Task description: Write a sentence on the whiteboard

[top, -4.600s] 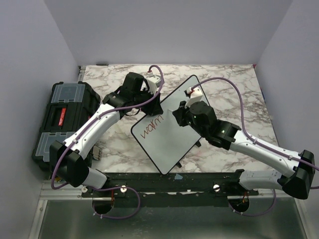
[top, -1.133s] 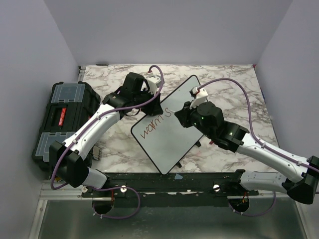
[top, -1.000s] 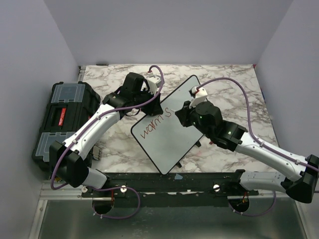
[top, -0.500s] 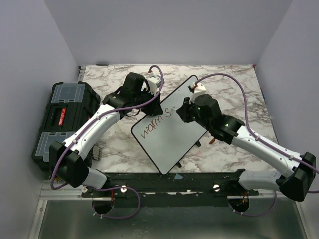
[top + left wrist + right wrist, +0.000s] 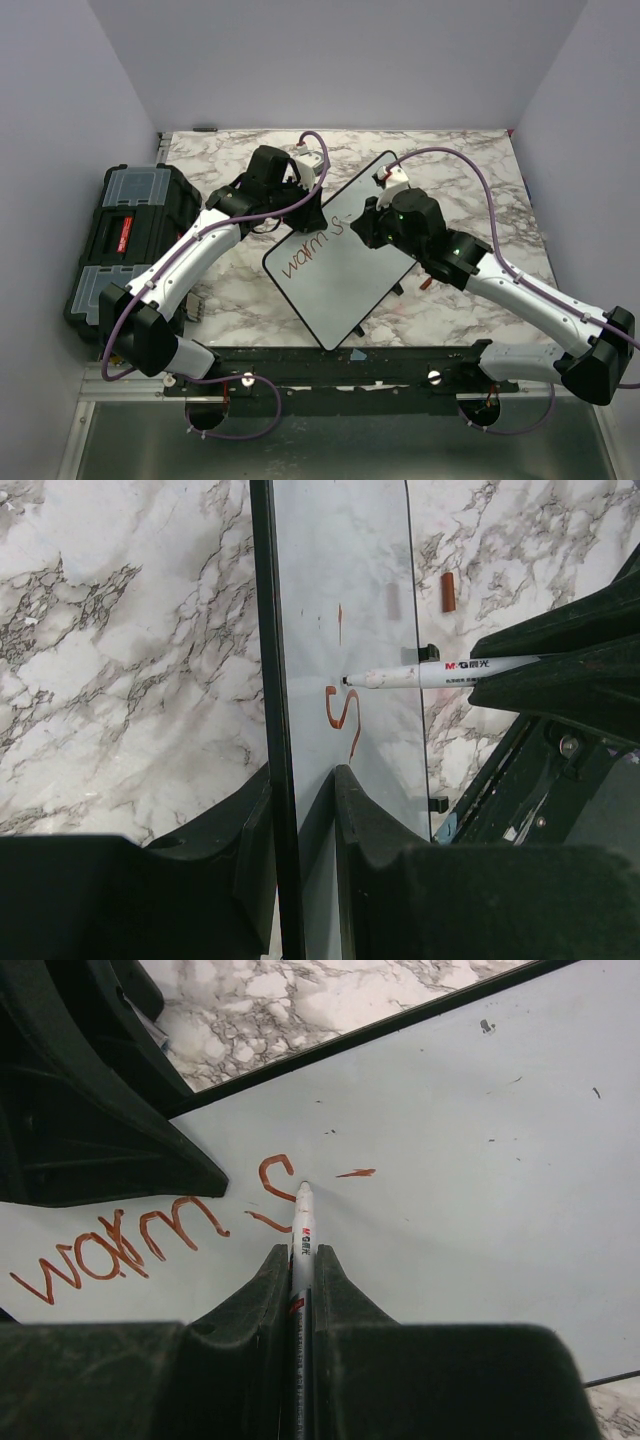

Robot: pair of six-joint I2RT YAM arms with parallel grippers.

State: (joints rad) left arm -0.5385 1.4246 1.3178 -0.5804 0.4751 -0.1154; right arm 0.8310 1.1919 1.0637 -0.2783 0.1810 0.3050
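Note:
The whiteboard [image 5: 335, 285] lies tilted on the marble table. Red writing on it reads "warm" [image 5: 120, 1245] followed by an "s" [image 5: 275, 1188] and one short stroke [image 5: 355, 1173]. My left gripper [image 5: 300, 205] is shut on the board's black far-left rim [image 5: 270, 680]. My right gripper [image 5: 372, 225] is shut on a white marker [image 5: 301, 1222] whose tip touches the board just right of the "s". The marker [image 5: 440, 671] also shows in the left wrist view, beside the "s" [image 5: 342, 710].
A black toolbox [image 5: 125, 235] with clear lid compartments stands at the table's left edge. A red marker cap [image 5: 447, 592] lies on the marble [image 5: 470, 190] beside the board. Grey walls close in the table on three sides.
Since 4.6 s ago an "s" has been added after "warm". In the last second the right gripper shifted slightly along the board and a short stroke appeared. The left arm has not moved.

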